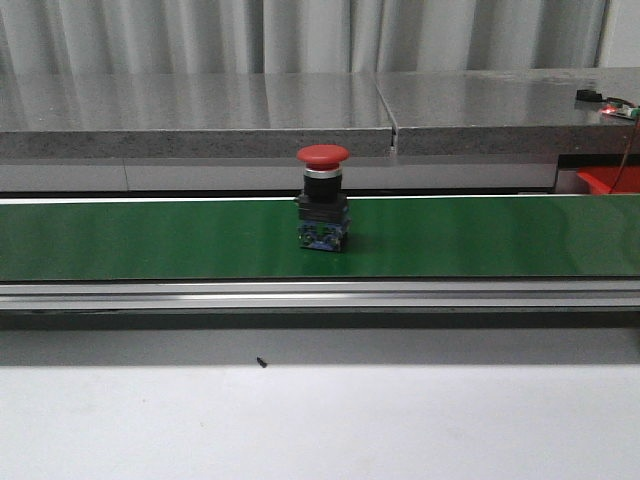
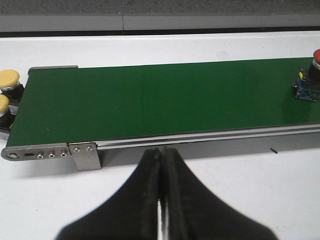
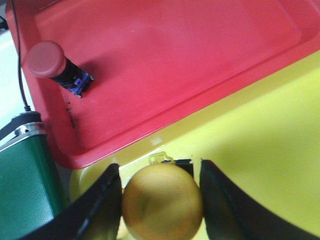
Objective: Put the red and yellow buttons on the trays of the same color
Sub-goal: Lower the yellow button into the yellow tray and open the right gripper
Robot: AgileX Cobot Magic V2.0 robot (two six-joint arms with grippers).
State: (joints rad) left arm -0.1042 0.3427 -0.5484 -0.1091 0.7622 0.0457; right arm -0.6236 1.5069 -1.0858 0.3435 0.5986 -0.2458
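Green conveyor belt (image 1: 150, 238) on a white worktop (image 1: 320, 420) is shown carrying one upright red button (image 1: 323, 200). Left pincer (image 2: 162, 200) is pressed closed, empty; right pincer (image 3: 161, 200) is parted around a yellow button (image 3: 162, 200) above the yellow tray (image 3: 260, 140), beside the red tray (image 3: 165, 60).

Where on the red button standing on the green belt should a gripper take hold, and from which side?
Grip the black neck of the red button just under its wide cap, fingers coming down from above. It stands upright on the green belt, and the overhanging cap would probably stop it slipping out.
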